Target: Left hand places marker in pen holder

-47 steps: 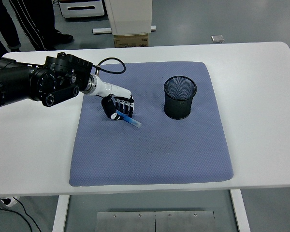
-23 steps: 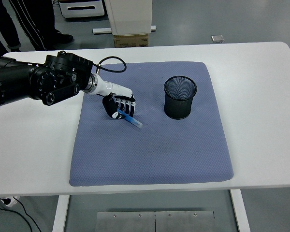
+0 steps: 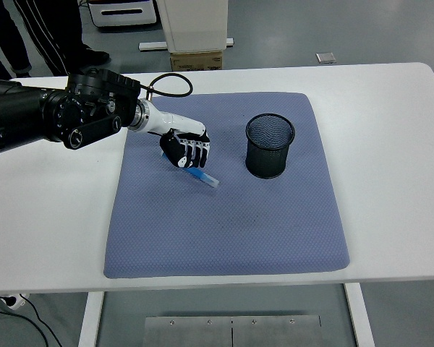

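The left hand (image 3: 187, 150) had its fingers (image 3: 196, 154) curled around the upper end of the blue marker (image 3: 205, 176), which stuck out below and to the right of them at a slant, its free tip low over the blue mat (image 3: 224, 231). Whether that tip touched the mat could not be told from this view.

The hold looked like the main risk. Only one end of the marker sat inside the fingers, so the long free part could pivot or slip out if the hand swung quickly. The slant was a second risk: carried to the pen holder (image 3: 269, 145) at that angle, the marker would likely strike the rim or the mesh wall instead of dropping in, and a push on that light black cup could tip or shove it. The low tip might also drag on the mat and twist the marker in the grip unless it was raised first.

The pen holder stood upright to the right of the fingers, a little beyond them, with open mat between and nothing in the path. Its mouth looked empty. A black cable (image 3: 168, 83) looped behind the wrist, away from the route. The white desk (image 3: 390, 144) lay around the mat. A person's legs (image 3: 40, 32) showed far beyond and left of the fingers, off the desk. The right hand was out of view.
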